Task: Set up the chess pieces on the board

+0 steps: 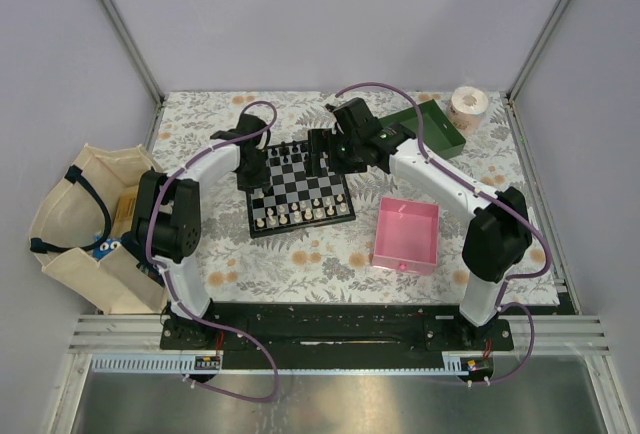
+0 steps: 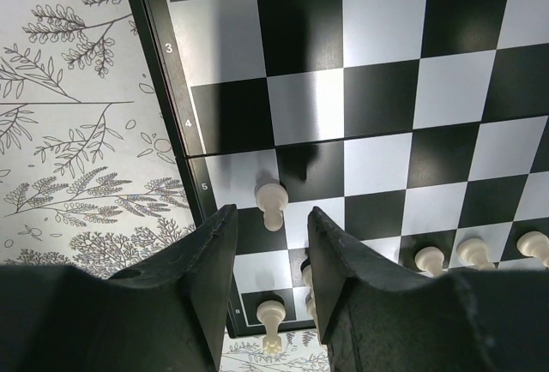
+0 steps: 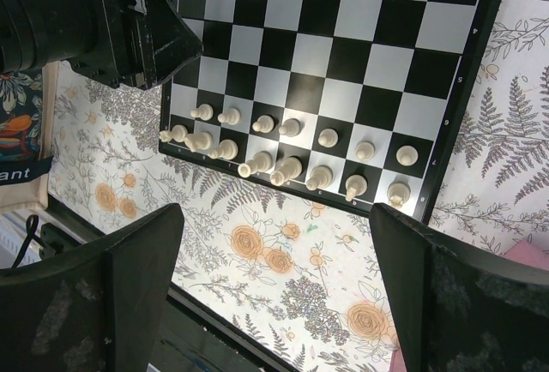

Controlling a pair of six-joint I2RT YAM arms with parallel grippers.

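Board [image 1: 298,191] lies mid-way on the surface [image 1: 300,266] from overhead, cream pieces [image 1: 296,214] along its near edge. Left wrist: left pincer [image 2: 271,214] spread, a pawn [image 2: 272,203] upright just beyond its tips. Right wrist: right pincer [image 3: 274,209] spread wide, hanging well above the cream pieces.
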